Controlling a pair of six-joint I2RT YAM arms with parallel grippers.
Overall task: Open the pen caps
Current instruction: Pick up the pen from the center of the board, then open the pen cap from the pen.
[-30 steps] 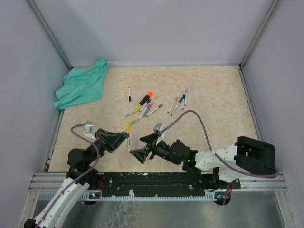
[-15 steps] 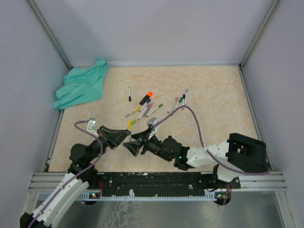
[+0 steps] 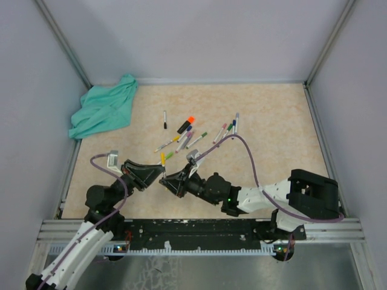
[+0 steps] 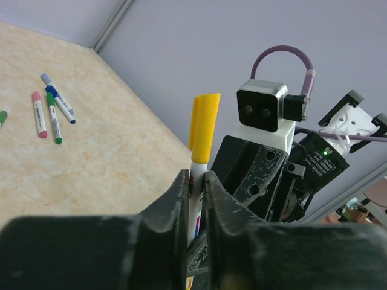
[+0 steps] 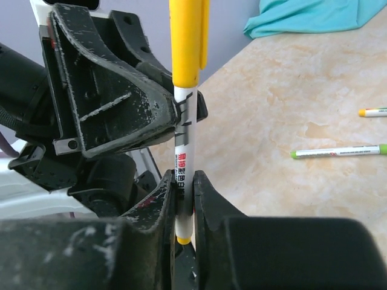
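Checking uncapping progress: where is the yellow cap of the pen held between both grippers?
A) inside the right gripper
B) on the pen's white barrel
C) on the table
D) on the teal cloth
B: the yellow plastic cap tops the white pen barrel, above the right gripper.

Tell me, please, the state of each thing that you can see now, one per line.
yellow pen: lifted off the table, clamped at two places.
yellow cap: on the pen, not pulled off.
left gripper: shut on the yellow pen, just below the cap.
right gripper: shut on the yellow pen, near its lower end.
loose pens: lying flat on the table, apparently capped.
orange highlighter: lying flat.
teal cloth: crumpled in the far left corner.
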